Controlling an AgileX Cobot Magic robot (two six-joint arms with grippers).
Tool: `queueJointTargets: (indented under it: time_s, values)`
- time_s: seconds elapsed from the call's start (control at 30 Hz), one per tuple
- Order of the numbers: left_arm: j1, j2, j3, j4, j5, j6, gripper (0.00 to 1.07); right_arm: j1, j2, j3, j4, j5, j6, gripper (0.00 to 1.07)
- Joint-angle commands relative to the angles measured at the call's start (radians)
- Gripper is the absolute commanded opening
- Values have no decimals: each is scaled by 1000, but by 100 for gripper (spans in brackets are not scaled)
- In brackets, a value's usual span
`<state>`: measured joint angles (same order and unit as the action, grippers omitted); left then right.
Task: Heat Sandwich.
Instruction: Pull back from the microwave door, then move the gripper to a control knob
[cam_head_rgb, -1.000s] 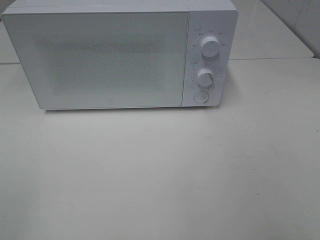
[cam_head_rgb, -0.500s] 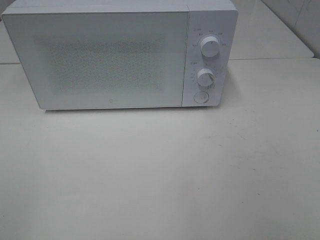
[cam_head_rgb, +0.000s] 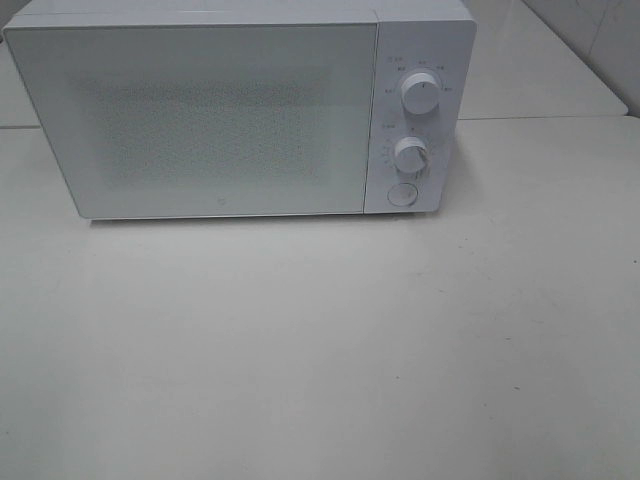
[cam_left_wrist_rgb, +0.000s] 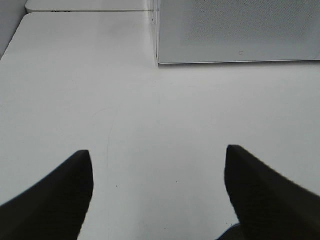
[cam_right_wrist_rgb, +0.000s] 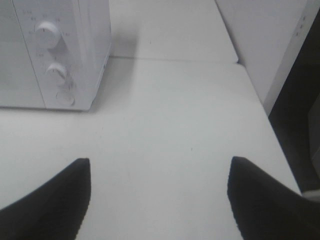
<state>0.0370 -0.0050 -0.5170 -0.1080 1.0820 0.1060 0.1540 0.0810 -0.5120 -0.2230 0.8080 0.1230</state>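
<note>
We start with the white table (cam_head_rgb: 320, 350), which fills most of the high view and is bare in front of the appliance. At its far edge stands the white microwave (cam_head_rgb: 425, 40), square to us. Its wide frosted door (cam_head_rgb: 200, 120) is closed flush, so we cannot see into the cavity. On the control panel to the right of the door sit the upper knob (cam_head_rgb: 421, 92), the lower knob (cam_head_rgb: 411, 156) and, beneath them, a small round button (cam_head_rgb: 402, 195). Neither arm shows in the high view. Each wrist view shows its own dark finger pair over bare tabletop. The left gripper (cam_left_wrist_rgb: 157, 150) faces the door's lower corner with its jaws wide apart and nothing between them. The right gripper (cam_right_wrist_rgb: 160, 160) looks toward the panel side, its jaws equally spread and empty. The sandwich appears in none of our views. It may sit behind the closed door, but we cannot tell. We judge that it will handle as light, soft and loosely stacked. The bread would dent under a firm squeeze, and the layers would slide apart if tipped. We would therefore grip it gently across the crust sides, low enough to catch every layer, and keep it level. We would expect the door to need opening first.
</note>
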Motion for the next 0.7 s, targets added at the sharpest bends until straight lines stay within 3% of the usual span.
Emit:
queueJointTargets:
  time_s: [0.03, 0.2, 0.43, 0.7]
  values:
    - [3, -23, 0, -8, -11, -6, 70, -2, 63, -9, -77, -190, -9, 74]
    - [3, -23, 0, -8, -11, -6, 70, -2, 156, -9, -149, -425, -8, 74]
    - [3, -23, 0, -8, -11, -6, 70, -2, 292, -7, -149, -747, 8, 74]
    - [3, -23, 0, -8, -11, -6, 70, -2, 501, -7, -149, -908, 114, 74]
